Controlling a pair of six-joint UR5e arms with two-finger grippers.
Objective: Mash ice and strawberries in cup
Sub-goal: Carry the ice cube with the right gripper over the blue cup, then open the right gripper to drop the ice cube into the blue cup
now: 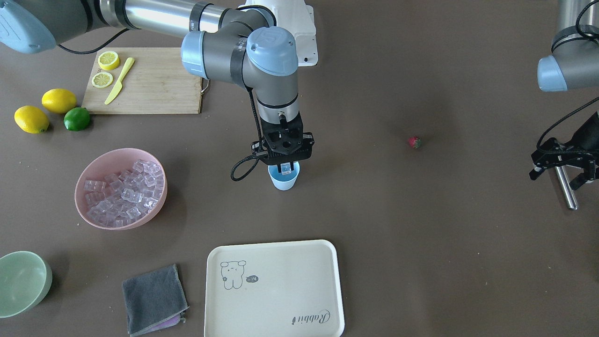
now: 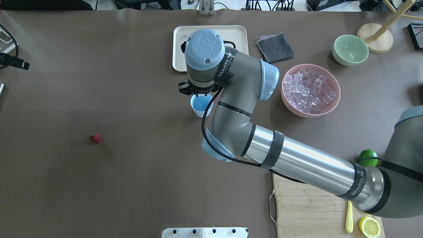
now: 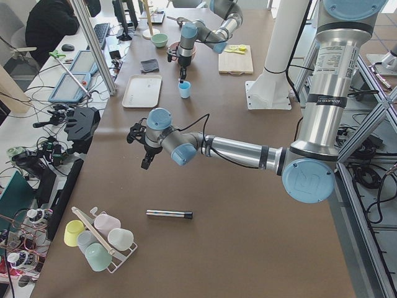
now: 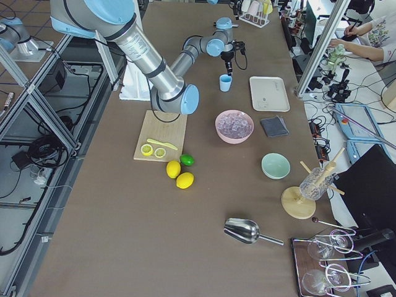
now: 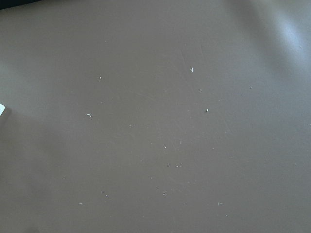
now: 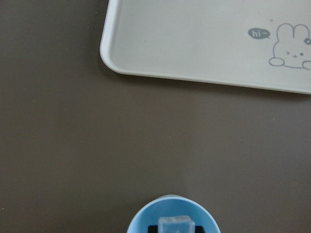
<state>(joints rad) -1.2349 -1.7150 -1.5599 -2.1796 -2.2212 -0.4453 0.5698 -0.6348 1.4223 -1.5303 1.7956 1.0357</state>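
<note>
Right fingers [image 1: 284, 167] point straight down at the mouth of the cup [image 1: 283, 180]. They are pinched on one ice cube [image 6: 176, 225], which sits right over the cup's opening at about rim level. The cup stands upright on the brown surface [image 1: 374, 224].

The strawberry [image 1: 414, 142] lies on the surface well off to the robot's left of the cup, touching nothing. More ice [image 1: 124, 192] is heaped in a pink bowl [image 1: 89, 164] to the robot's right of the cup, near it but apart.

A cream tray [image 1: 290, 262] with a small animal drawing lies past the cup on the side away from the robot, close but not touching. A grey cloth [image 1: 153, 299] and a green bowl [image 1: 21, 283] also lie on that far side, farther to the robot's right of the cup than the tray.

A wooden board [image 1: 154, 89] lies to the robot's right of the cup, nearer the robot. It carries two cut lemon pieces [image 1: 108, 60] and a yellow knife [image 1: 119, 80]. Two whole lemons [image 1: 59, 100] and a lime [image 1: 76, 119] lie just past the board's end that is farther from the cup.

Left fingers [image 1: 559, 178] hang far out to the robot's left of the cup, beyond the strawberry. They are spread wide with nothing between them. A metal rod [image 3: 169, 214] lies on the surface near them, not gripped. The left wrist view shows only bare surface.
</note>
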